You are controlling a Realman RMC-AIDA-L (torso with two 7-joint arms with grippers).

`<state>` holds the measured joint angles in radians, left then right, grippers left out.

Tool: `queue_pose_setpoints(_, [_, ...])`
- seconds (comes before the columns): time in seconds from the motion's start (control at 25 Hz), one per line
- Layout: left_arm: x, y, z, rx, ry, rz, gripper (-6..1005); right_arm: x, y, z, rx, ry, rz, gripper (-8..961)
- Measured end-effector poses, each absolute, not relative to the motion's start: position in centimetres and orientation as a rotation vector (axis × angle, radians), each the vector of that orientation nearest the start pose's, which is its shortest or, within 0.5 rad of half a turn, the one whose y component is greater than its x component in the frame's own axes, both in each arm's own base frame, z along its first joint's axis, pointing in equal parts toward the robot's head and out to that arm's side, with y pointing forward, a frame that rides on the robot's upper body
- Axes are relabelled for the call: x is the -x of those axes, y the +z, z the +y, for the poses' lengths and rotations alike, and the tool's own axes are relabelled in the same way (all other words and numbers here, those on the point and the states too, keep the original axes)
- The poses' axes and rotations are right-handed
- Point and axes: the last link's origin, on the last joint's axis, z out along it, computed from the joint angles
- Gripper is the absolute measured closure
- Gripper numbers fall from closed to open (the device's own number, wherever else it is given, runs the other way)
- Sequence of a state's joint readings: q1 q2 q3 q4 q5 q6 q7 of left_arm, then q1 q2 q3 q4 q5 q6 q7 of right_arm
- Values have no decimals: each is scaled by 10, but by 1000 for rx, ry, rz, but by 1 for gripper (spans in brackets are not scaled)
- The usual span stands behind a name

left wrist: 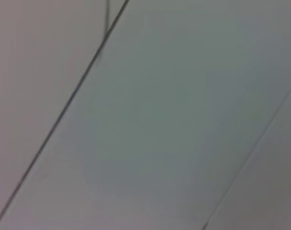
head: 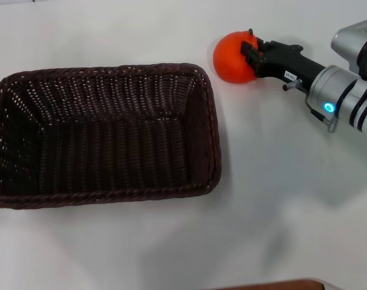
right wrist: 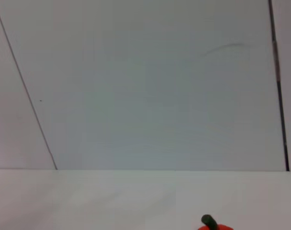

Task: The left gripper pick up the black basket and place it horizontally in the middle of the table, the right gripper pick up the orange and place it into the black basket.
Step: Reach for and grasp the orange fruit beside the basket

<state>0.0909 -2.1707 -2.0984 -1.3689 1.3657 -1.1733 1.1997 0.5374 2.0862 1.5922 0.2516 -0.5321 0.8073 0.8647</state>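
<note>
Beside the far right corner of the black basket (head: pixel 104 136), the orange (head: pixel 233 57) sits on the white worktop (head: pixel 274 199), near the braided rim but not touching it. The right gripper (head: pixel 251 53) reaches in from the right side, and its black fingers (head: pixel 251 58) are pressed against the fruit's right flank, closed around it as far as the head view shows. Behind them, the silver-grey arm carries a glowing blue ring. The basket lies flat and open side up, its long side running across the worktop, with nothing inside. From the right wrist view only the top of the orange (right wrist: pixel 215 226) and its dark stem (right wrist: pixel 209 221) peek over the edge, with pale wall panels beyond. The left gripper is out of sight in every view.
</note>
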Motion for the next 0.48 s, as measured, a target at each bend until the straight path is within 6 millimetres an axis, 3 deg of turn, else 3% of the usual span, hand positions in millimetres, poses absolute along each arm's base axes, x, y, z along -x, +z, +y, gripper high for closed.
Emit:
queue_pose_setpoints(0.08, [273, 95, 270, 1896, -1166, -1030, 274, -295, -65, 367, 952, -1053, -2190, 706])
queue_pose_setpoints(0.32, [290, 90, 260, 1834, -1343, -1012, 274, -292, -56, 364, 915, -1051, -2135, 740])
queue_pose_setpoints(0.48, [298, 93, 249, 1822, -1385, -929, 274, -277, -39, 356, 787, -1008, -2073, 763])
